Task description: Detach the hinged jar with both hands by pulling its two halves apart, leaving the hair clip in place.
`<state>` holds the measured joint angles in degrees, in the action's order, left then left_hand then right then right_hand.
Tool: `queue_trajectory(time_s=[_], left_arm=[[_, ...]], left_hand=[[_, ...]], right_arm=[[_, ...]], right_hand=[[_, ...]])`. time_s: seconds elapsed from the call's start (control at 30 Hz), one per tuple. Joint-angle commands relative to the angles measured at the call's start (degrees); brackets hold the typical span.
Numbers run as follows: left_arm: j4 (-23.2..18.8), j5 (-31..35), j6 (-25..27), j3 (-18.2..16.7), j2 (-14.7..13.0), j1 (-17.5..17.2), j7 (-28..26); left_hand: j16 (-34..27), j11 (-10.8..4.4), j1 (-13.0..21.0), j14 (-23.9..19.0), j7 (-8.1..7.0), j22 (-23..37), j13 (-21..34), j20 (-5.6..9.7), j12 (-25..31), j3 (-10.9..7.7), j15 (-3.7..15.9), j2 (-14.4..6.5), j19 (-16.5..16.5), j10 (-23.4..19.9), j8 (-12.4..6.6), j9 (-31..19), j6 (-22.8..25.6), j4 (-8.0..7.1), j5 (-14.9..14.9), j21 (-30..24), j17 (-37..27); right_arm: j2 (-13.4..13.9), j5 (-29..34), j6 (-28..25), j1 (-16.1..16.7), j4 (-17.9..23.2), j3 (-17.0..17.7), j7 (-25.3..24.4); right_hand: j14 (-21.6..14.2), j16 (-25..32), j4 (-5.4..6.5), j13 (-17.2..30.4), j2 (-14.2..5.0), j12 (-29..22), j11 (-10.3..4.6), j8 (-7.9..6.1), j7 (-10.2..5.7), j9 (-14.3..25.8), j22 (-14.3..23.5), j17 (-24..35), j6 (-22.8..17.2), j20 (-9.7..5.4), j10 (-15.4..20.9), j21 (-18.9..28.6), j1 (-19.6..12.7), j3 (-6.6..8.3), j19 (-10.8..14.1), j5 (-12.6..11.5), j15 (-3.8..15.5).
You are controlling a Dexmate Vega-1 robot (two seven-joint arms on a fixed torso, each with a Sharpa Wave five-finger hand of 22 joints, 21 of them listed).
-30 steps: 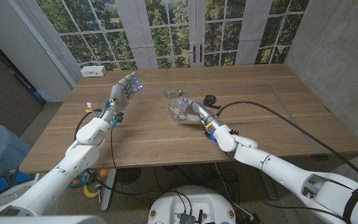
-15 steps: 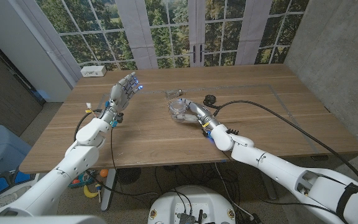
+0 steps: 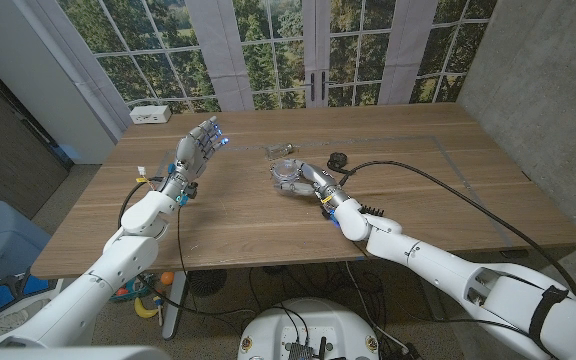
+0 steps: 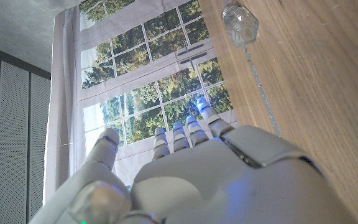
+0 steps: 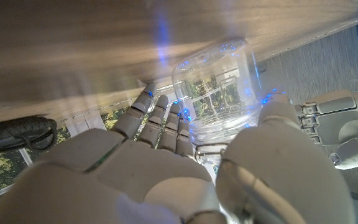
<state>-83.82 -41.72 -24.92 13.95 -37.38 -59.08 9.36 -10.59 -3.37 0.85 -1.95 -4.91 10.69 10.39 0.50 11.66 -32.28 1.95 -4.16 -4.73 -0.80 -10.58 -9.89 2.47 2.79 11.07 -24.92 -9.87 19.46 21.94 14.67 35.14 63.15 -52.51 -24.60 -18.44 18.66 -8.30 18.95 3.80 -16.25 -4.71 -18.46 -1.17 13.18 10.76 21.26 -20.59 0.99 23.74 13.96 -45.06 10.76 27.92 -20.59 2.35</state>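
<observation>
On the table [image 3: 268,215], the right hand [image 3: 308,180] is closing on the clear jar [image 3: 286,173]; the right wrist view shows its fingers [image 5: 157,121] and thumb on either side of the glass. The left hand [image 3: 197,148] hovers empty, fingers apart.

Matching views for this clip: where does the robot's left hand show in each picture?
Head view: the left hand is raised over the table's left part, fingers apart.
Left wrist view: its back is in the foreground, fingers pointing at the windows.
Right wrist view: it shows small, beyond the clear jar.
Shared landmark: the wooden table.
</observation>
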Motion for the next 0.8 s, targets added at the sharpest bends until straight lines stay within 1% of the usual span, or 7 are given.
queue_trajectory(time_s=[0.03,0.13,0.2,0.33,0.4,0.6,0.8], left_arm=[[0.30,-0.08,0.13,0.04,-0.05,0.22,0.45],[0.33,-0.20,0.09,-0.04,-0.03,0.19,0.48],[0.36,-0.23,0.14,-0.02,-0.09,0.20,0.61],[0.50,-0.35,0.16,0.01,-0.04,0.28,0.80],[0.59,-0.28,0.06,0.05,-0.03,0.36,0.91],[0.66,-0.20,-0.13,0.13,0.01,0.57,1.17],[0.48,-0.03,-0.09,0.19,-0.06,0.60,1.07]], left_hand=[[-0.01,-0.08,-0.36,-0.68,-0.43,-0.09,0.14,-0.43,-0.06,0.01,1.65,-0.67,-0.36,-0.57,0.09,-0.01,0.11,-0.14,0.44,0.13,-0.11],[-0.01,0.00,-0.35,-0.71,-0.47,-0.09,0.13,-0.50,-0.07,0.03,1.67,-0.66,-0.35,-0.56,0.10,-0.01,0.11,-0.16,0.44,0.18,-0.11],[-0.01,-0.12,-0.34,-0.72,-0.60,-0.09,0.13,-0.57,-0.09,0.04,1.71,-0.65,-0.38,-0.55,0.11,-0.01,0.10,-0.18,0.45,0.19,-0.11],[-0.01,-0.15,-0.33,-0.76,-0.66,-0.08,0.12,-0.69,-0.08,0.06,1.84,-0.65,-0.42,-0.63,0.11,-0.01,0.14,-0.22,0.46,0.24,-0.10],[-0.01,-0.11,-0.32,-0.78,-0.71,-0.08,0.11,-0.71,-0.09,0.06,1.79,-0.65,-0.45,-0.63,0.11,-0.01,0.15,-0.23,0.47,0.26,-0.10],[0.00,-0.09,-0.30,-0.81,-0.72,-0.08,0.10,-0.75,-0.12,0.07,1.74,-0.66,-0.50,-0.63,0.11,-0.01,0.20,-0.27,0.48,0.31,-0.10],[0.01,-0.22,-0.27,-0.83,-0.71,-0.08,0.10,-0.76,-0.12,0.07,1.78,-0.67,-0.52,-0.68,0.12,-0.02,0.21,-0.29,0.49,0.37,-0.09]], right_arm=[[-1.92,2.54,-2.42,-0.13,-2.24,-1.30,-6.44],[-2.24,3.08,-3.11,-0.19,-2.62,-1.63,-7.97],[-2.70,3.00,-2.17,-0.36,-3.84,-1.73,-9.55],[-3.51,3.16,0.07,-0.59,-6.07,-1.90,-13.49],[-3.58,3.13,0.87,-0.65,-6.48,-1.91,-14.70],[-3.51,3.30,1.45,-0.39,-6.31,-1.81,-17.34],[-2.92,2.68,2.00,0.11,-4.84,-1.19,-17.90]], right_hand=[[-9.30,7.27,0.14,2.66,-2.57,-2.53,-2.97,-4.07,-3.85,-0.07,0.89,4.73,-7.62,-3.44,7.17,2.95,-3.53,-1.31,6.45,0.34,9.27],[-16.97,14.32,-0.48,4.27,-4.31,-4.02,-4.11,-5.78,-5.32,-0.43,2.56,10.18,-11.62,-6.83,11.45,5.95,-8.14,-1.77,9.40,1.05,10.13],[-23.57,18.16,-1.02,5.18,-7.44,-5.33,-4.57,-6.82,-5.53,-0.78,4.18,13.33,-15.03,-9.07,15.32,9.07,-13.57,-0.41,11.86,1.22,10.86],[-34.00,19.85,-0.07,6.26,-11.91,-9.13,-3.87,-11.13,-5.63,-1.32,7.22,15.47,-27.58,-10.73,27.05,14.04,-16.84,0.99,12.22,3.25,10.71],[-37.54,20.10,0.19,6.85,-12.61,-10.33,-4.00,-12.67,-5.21,-1.40,7.84,16.30,-31.61,-10.92,30.77,15.48,-17.37,1.30,11.51,4.30,10.62],[-41.20,19.89,0.41,7.85,-12.50,-11.89,-4.08,-13.24,-5.41,-1.75,8.01,17.64,-33.83,-12.14,35.67,17.17,-17.75,1.46,10.60,5.41,10.68],[-41.46,19.15,0.34,8.42,-11.84,-12.26,-4.52,-13.18,-5.56,-1.85,8.11,18.27,-34.19,-12.70,37.11,18.00,-17.94,1.21,10.10,5.69,10.63]])
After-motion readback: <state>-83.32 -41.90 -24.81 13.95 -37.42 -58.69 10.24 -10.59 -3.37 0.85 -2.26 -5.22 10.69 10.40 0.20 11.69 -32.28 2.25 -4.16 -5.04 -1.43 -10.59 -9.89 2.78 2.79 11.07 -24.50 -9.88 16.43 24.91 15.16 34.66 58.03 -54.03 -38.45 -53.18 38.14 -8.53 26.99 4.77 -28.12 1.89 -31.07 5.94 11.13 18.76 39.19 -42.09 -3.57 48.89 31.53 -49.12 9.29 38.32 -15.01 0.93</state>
